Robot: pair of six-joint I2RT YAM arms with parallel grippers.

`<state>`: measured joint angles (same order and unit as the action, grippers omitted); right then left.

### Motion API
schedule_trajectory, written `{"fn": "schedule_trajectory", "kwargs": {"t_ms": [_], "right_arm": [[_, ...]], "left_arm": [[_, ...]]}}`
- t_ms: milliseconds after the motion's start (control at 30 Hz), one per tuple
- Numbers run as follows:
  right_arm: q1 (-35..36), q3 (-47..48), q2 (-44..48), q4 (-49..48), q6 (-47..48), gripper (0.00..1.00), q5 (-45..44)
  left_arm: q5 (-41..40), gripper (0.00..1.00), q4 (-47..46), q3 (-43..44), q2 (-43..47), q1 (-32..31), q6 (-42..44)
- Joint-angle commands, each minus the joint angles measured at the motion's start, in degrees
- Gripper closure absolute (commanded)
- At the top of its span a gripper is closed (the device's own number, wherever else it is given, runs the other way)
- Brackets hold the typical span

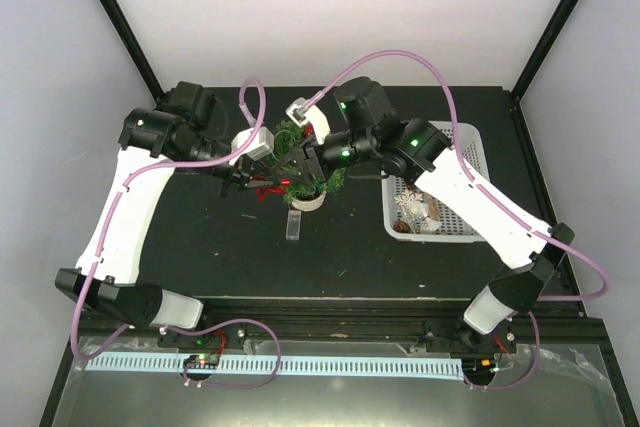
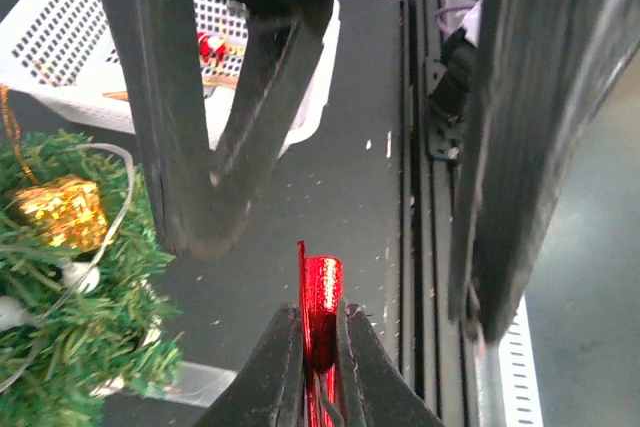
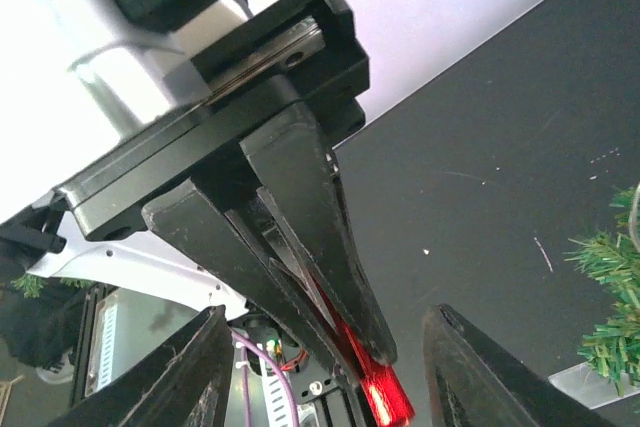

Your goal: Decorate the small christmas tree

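The small christmas tree (image 1: pixel 298 152) stands on its beige base (image 1: pixel 308 200) at mid table; its green branches show in the left wrist view (image 2: pixel 70 347) and at the right edge of the right wrist view (image 3: pixel 612 317). A gold box ornament (image 2: pixel 60 212) hangs on it. My left gripper (image 1: pixel 243 183) (image 2: pixel 322 312) is shut on a flat red glittery ornament (image 2: pixel 322 292) (image 3: pixel 388 397) just left of the tree. My right gripper (image 1: pixel 290 169) (image 3: pixel 325 319) is open, its fingers (image 3: pixel 195 377) standing either side of the left gripper's tips without touching the ornament.
A white perforated basket (image 1: pixel 460 142) (image 2: pixel 55 57) holding loose ornaments (image 1: pixel 415 209) sits right of the tree. A small clear block (image 1: pixel 293 224) lies in front of the tree's base. A black frame rail (image 2: pixel 425 247) runs along the table's near edge.
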<state>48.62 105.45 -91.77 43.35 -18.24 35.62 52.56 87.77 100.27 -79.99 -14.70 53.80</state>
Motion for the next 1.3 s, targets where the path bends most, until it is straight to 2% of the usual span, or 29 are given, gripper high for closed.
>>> {"fn": "schedule_trajectory", "kwargs": {"t_ms": [0, 333, 400, 533, 733, 933, 1067, 1167, 1267], "right_arm": [[1.06, 0.84, 0.25, 0.68, -0.08, 0.49, 1.04], [1.47, -4.50, 2.35, 0.29, -0.50, 0.65, 0.59], [1.53, -4.93, 2.54, 0.21, -0.49, 0.74, 0.55], [1.57, -5.24, 3.10, -0.72, -0.73, 0.98, -0.63], [1.63, -5.45, 3.97, -2.08, -1.18, 0.99, -2.12], [1.58, -6.55, 6.14, -3.12, -2.15, 0.99, -7.41], [1.41, -6.73, 7.57, -3.57, -3.10, 0.99, -11.84], [0.81, -7.02, 8.85, -4.24, -4.37, 0.99, -14.01], [0.20, -8.08, 10.05, -5.45, -5.85, 0.99, -15.05]], "left_arm": [[7.46, 0.99, 1.39, -0.87, 0.11, -0.16, -2.80], [8.13, 0.98, 1.37, -1.57, -0.24, -0.15, -3.52], [8.38, 0.98, 1.36, -1.52, -0.21, -0.15, -3.60], [8.68, 0.98, 1.38, -1.56, -0.55, -0.18, -4.19], [8.32, 0.98, 1.34, -2.85, -0.38, -0.24, -4.48], [7.72, 0.75, 1.22, -3.68, -0.74, 0.68, -5.92], [8.35, 0.50, 1.25, -4.49, -0.83, 1.89, -6.28], [9.11, 0.41, 1.21, -4.73, -0.48, 2.96, -6.30], [11.64, 0.40, 0.92, -5.01, -0.76, 5.11, -7.07]]}}
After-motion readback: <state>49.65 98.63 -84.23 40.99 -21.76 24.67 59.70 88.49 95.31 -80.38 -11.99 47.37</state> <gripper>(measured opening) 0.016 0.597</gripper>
